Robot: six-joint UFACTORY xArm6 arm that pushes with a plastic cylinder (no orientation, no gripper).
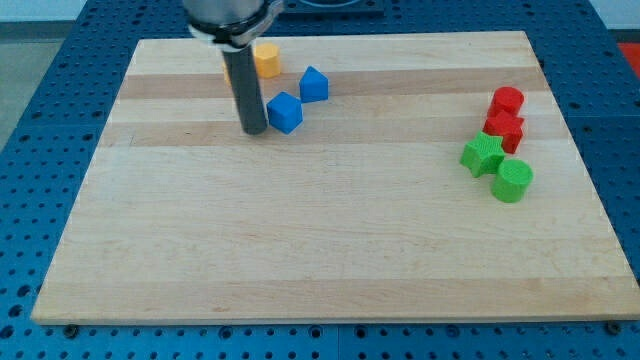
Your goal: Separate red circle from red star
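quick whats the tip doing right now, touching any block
My tip: no claw, holds nothing; just left of the blue cube, contact unclear, far from the red circle and red star.

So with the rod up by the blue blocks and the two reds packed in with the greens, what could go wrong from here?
1. My tip sits beside the blue cube, far from the reds; setting off rightward could drag it along.
2. The red circle touches the red star, so a push may move both.
3. The green star and green circle crowd the red star and could get scattered.
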